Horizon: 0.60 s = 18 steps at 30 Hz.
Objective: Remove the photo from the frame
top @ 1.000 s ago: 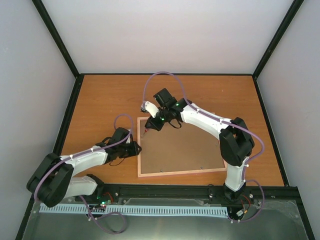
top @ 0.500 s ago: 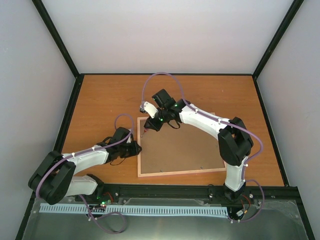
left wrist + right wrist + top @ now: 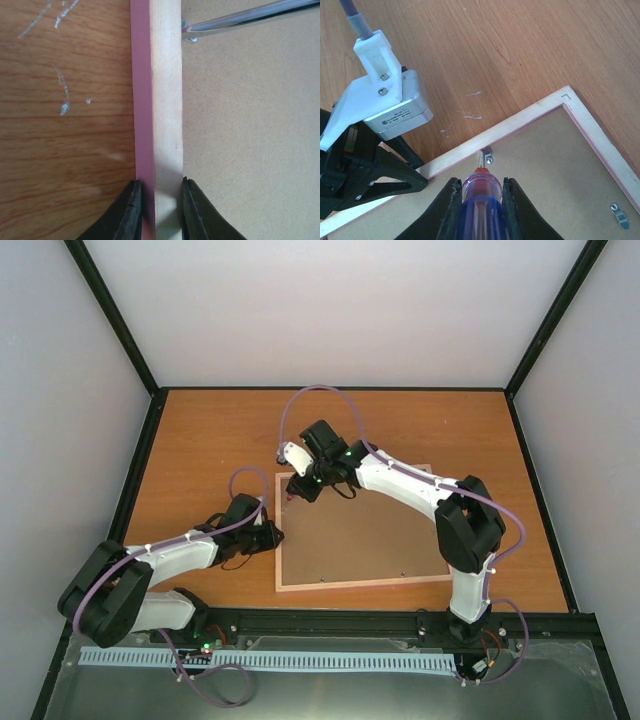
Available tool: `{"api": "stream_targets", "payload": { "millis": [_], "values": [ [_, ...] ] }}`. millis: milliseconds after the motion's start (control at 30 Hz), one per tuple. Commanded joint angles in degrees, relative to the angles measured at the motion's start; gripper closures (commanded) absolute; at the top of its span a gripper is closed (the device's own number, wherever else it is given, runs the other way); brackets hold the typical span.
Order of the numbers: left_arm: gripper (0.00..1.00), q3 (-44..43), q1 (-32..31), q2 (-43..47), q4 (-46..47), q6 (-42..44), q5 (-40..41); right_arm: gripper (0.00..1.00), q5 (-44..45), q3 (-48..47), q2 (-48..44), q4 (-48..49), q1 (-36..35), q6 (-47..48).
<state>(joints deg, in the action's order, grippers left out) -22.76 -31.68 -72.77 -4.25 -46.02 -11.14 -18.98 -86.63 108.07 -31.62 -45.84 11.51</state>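
Note:
The pink frame (image 3: pixel 360 585) lies face down on the table, its brown board back (image 3: pixel 370 540) up. The photo is hidden under the board. My left gripper (image 3: pixel 276 536) is shut on the frame's left rail (image 3: pixel 157 125), one finger on each side. My right gripper (image 3: pixel 303 490) is shut on a screwdriver (image 3: pixel 481 200) with a purple and red handle. Its metal tip rests at a small metal clip (image 3: pixel 488 155) on the frame's left rail, also seen in the left wrist view (image 3: pixel 190 36).
A second metal clip (image 3: pixel 620 215) sits by the frame's far rail. Two more small clips (image 3: pixel 401 576) show along the near rail. Black posts and grey walls border the wooden table (image 3: pixel 210 440).
My right gripper has shifted slightly left and farther with the screwdriver, staying near the frame's far left corner. The left gripper has now closed on the left rail.

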Motion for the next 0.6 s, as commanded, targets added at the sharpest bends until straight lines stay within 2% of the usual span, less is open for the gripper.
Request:
{"api": "stream_targets", "payload": {
  "millis": [0, 167, 367, 433, 567],
  "values": [
    [0.99, 1.1, -0.3, -1.2, 0.1, -1.6, 0.2, 0.97, 7.6, -0.2, 1.6, 0.9, -0.5, 0.4],
    [0.99, 1.4, -0.3, -1.0, 0.3, -1.9, 0.4, 0.97, 10.9, -0.6, 1.5, 0.4, -0.8, 0.4],
    [0.99, 1.6, -0.3, -1.0, 0.3, -2.0, 0.6, 0.97, 19.7, -1.7, 0.6, -0.6, -1.4, -1.1],
    [0.99, 1.6, -0.3, -1.0, 0.2, -2.2, 0.8, 0.97, 19.0, -2.2, -0.1, -1.2, -1.4, -1.4],
    [0.99, 1.4, -0.3, -1.1, 0.2, -2.2, 0.9, 0.97, 12.2, -1.7, -2.8, -3.0, -1.4, -0.3]
  ]
}}
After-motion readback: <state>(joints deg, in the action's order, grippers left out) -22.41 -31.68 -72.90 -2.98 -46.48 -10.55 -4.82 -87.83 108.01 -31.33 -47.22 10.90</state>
